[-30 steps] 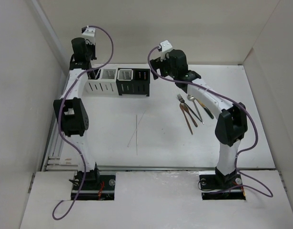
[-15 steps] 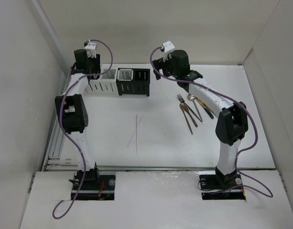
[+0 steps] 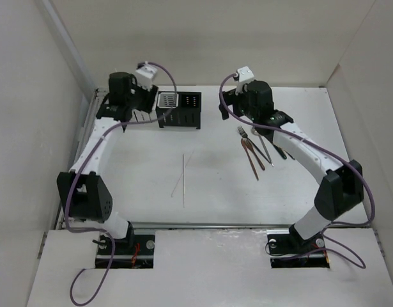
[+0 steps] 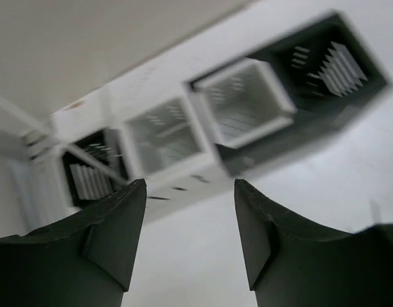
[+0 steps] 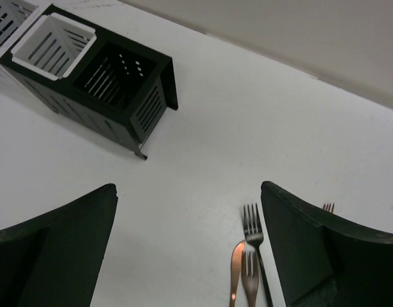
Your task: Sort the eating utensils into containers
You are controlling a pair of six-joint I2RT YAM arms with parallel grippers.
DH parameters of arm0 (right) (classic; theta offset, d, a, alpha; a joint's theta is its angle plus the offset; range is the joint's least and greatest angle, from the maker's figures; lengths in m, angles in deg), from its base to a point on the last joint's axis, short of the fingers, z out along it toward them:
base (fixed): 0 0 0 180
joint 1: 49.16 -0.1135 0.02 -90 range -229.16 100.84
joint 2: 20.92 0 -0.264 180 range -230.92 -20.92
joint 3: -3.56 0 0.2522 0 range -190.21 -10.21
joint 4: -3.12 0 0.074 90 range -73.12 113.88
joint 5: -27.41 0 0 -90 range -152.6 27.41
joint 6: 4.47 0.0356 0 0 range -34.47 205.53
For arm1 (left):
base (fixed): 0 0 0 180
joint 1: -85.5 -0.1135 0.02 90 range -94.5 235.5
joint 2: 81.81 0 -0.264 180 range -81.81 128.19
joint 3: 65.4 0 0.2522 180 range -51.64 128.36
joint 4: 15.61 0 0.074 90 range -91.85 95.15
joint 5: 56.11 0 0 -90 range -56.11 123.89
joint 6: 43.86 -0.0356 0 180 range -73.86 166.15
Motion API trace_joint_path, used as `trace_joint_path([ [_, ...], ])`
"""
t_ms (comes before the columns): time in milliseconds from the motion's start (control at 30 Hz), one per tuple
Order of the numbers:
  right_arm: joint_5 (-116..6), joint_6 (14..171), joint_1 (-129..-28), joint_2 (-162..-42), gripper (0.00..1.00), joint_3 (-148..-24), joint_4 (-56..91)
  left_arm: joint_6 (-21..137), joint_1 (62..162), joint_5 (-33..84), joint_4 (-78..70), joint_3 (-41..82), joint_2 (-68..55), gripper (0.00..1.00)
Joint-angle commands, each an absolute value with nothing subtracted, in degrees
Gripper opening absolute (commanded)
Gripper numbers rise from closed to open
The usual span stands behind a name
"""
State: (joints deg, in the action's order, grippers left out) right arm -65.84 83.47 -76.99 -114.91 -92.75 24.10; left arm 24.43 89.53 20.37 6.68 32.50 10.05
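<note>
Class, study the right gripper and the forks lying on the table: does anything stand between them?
Nothing visible does. The open right gripper hovers above bare table, and the forks lie just beyond its fingertips with no object between.

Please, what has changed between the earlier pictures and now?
The left gripper moved right along the caddies, its elbow swinging toward the near edge. The right gripper shifted right and slightly nearer, toward the utensil pile. Both are open; the left one has released a white chopstick into the leftmost container. Caddies, pile and white chopsticks on the table stayed put.
</note>
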Motion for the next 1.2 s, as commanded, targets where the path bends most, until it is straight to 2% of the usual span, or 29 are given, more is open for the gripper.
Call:
trace_joint_path([
  [0,-68.30,88.16,-77.98,-109.09,0.98,-88.01,22.41,21.95,96.55,13.94,17.82,25.02,6.62,0.54],
  [167,-70.33,91.76,-78.59,-100.75,0.98,-77.72,22.41,30.05,104.03,15.33,19.68,16.57,7.13,0.55],
  [333,-72.26,93.52,-79.30,-93.97,0.94,-71.04,22.94,36.81,106.67,17.44,19.16,16.73,12.40,0.54],
  [567,-74.01,94.06,-79.30,-89.04,0.90,-68.21,24.61,41.22,108.43,16.75,17.92,18.24,17.16,0.51],
  [833,-76.31,94.59,-79.30,-86.31,0.90,-65.41,26.98,43.50,109.58,18.33,15.99,14.90,18.47,0.51],
  [1033,-77.44,94.59,-79.30,-84.65,0.89,-65.40,27.51,45.09,110.10,21.40,15.99,18.06,22.52,0.42],
  [1167,-78.15,94.59,-79.30,-84.02,0.89,-64.87,27.51,45.09,110.72,22.89,15.99,18.06,23.66,0.40],
])
